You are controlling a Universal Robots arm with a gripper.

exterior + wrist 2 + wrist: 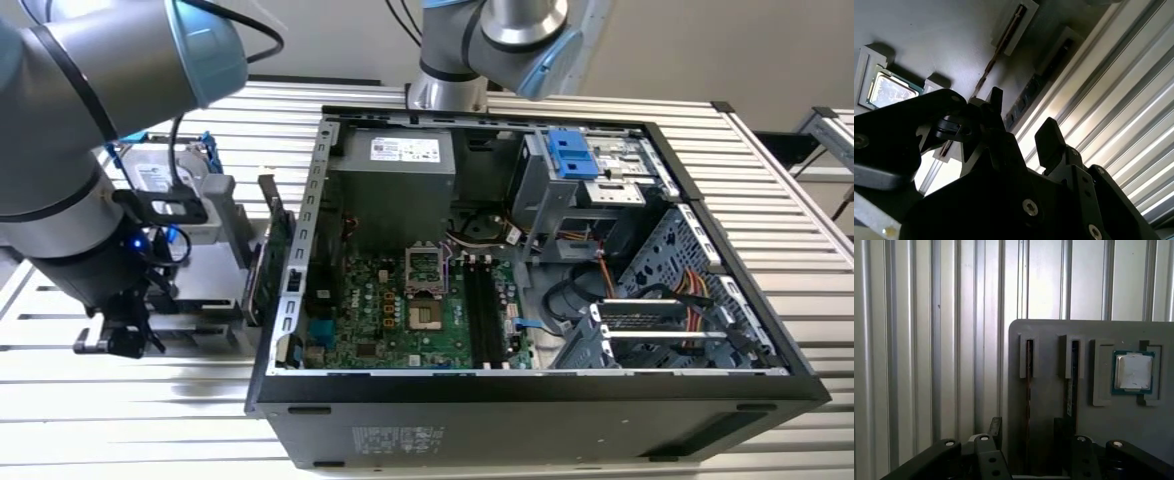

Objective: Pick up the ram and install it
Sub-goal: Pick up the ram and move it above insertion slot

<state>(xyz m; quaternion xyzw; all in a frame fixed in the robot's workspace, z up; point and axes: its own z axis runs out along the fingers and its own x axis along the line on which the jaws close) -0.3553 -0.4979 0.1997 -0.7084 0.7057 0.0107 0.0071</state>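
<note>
First wrist view: we see the tool (pixel 1027 426) with its two black fingers (pixel 995 428) spread and pinching nothing. They straddle the ram (pixel 1029 385), a slim, long greenish circuit-board stick seen edge-on as a thin strip, standing in a slot of the grey slotted holder (pixel 1049 340). A second dark stick (pixel 1072 380) stands in the neighbouring slot, just outside the other finger. A square silver chip (pixel 1134 371) sits in a pocket further along. Second wrist view agrees: the ram (pixel 1000 47) runs toward the gap between the spread fingers (pixel 1050 132). Exterior view: the holder (pixel 207 285) lies on the slatted metal worktop (pixel 774 170) toward the edge at the exterior view's left, just beside the open black computer case (pixel 534 390), with the tool down close to it.

Step in hand, as we judge it: the grasp on the ram, not yet closed. To do it well we'd:
- keep the strip centred between the pads
- keep the fingers square to the board's flat faces
- go deep enough for a firm hold
- close near the middle of its length so it can't tilt

Main risk: the gap to the second stick looks narrow, so the outer finger could nudge it.
</note>
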